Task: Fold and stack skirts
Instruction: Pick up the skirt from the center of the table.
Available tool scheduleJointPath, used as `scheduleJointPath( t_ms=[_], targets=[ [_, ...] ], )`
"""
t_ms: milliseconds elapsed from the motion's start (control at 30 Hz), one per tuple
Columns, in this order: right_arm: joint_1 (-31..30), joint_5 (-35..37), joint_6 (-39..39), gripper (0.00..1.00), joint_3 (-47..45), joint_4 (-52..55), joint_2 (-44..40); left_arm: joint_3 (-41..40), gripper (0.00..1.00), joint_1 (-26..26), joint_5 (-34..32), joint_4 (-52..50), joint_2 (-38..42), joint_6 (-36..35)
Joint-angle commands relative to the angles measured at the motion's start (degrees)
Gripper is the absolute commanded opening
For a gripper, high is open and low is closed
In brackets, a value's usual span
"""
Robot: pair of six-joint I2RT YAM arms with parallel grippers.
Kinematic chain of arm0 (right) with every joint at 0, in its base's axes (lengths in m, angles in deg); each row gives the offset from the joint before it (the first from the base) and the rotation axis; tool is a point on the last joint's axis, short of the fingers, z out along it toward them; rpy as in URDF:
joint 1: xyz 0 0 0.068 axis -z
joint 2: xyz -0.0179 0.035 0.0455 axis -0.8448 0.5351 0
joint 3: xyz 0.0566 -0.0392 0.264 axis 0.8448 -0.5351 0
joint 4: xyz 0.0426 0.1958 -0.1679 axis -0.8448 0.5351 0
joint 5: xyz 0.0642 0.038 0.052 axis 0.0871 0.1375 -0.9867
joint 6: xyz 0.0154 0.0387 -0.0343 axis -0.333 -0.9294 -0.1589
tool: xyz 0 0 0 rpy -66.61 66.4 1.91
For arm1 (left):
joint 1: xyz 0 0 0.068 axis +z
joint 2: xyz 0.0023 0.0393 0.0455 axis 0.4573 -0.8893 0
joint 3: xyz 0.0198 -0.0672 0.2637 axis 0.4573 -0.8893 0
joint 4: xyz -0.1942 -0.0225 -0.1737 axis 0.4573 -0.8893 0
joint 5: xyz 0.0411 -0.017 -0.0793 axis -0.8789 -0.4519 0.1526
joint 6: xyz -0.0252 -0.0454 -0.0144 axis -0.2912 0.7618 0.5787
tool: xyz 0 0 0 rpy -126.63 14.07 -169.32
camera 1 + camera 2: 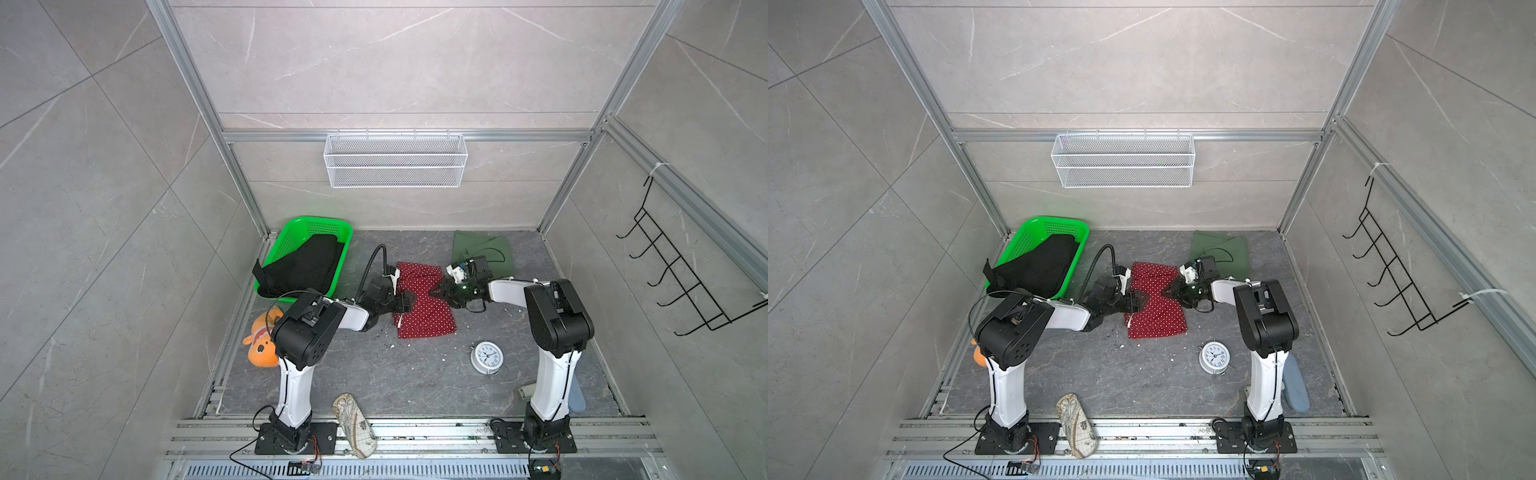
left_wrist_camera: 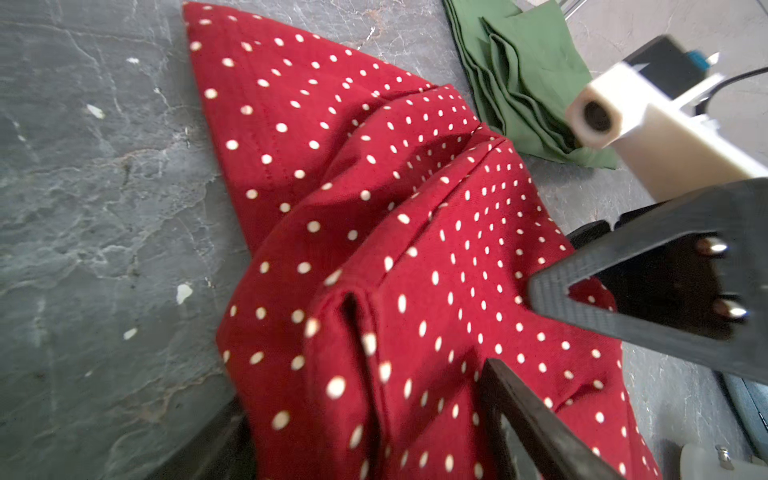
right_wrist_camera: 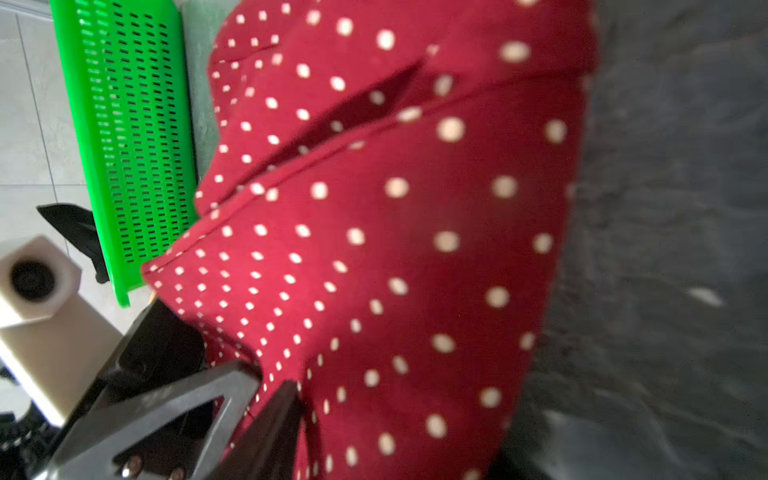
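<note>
The red skirt with white dots (image 1: pixel 424 320) (image 1: pixel 1156 320) lies mid-table, pinched into a bow-tie shape. My left gripper (image 1: pixel 409 300) (image 1: pixel 1142 299) meets its waist from the left. My right gripper (image 1: pixel 442 291) (image 1: pixel 1173 289) meets it from the right. In the left wrist view the left gripper (image 2: pixel 361 390) stands open, bunched red cloth (image 2: pixel 374 208) filling the gap. The right gripper (image 3: pixel 407 407) also has its jaws apart, with red cloth (image 3: pixel 395 208) between them. The dark green skirt (image 1: pixel 482 249) (image 2: pixel 528 75) lies folded behind. The black skirt (image 1: pixel 307 266) lies in the basket.
A green basket (image 1: pixel 299 228) (image 3: pixel 124 145) stands at the back left. An orange plush toy (image 1: pixel 262 340) lies beside the left arm. An alarm clock (image 1: pixel 487 356) stands near the right arm. A patterned slipper (image 1: pixel 353 424) lies at the front edge. A white wire basket (image 1: pixel 395 160) hangs on the back wall.
</note>
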Motion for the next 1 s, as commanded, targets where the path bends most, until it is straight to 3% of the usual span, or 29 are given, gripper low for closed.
scheduleJointPath(
  t_ms=[0,100,300,433,567,700,967],
  targets=[
    [-1.27,4.09,-1.38,0.48,-0.95,5.38,4.6,-1.07,0.78,0.05,1.08,-4.11,-2.95,1.5],
    [-1.35,3.98,-1.73,0.39,-0.08,5.78,4.67,-0.86,0.78,0.05,1.3,-4.04,-3.15,1.67],
    [-1.45,3.4,-1.1,0.0,2.52,8.12,4.95,-0.46,0.78,0.09,1.78,-3.53,-3.26,1.73],
    [-1.35,5.64,1.88,0.0,6.22,13.28,4.91,-0.28,0.78,0.95,3.62,-2.6,-1.79,1.91],
    [-0.95,12.22,7.64,0.0,12.44,21.59,3.64,-0.7,0.83,3.79,5.3,-2.08,2.47,1.94],
    [-0.19,19.68,13.13,0.0,19.72,28.81,2.8,-0.82,0.86,5.56,3.98,-5.19,7.2,-0.52],
    [2.88,26.44,22.23,0.0,29.78,34.0,1.71,-3.15,0.86,5.76,1.79,-8.72,12.1,-3.38]
  ],
)
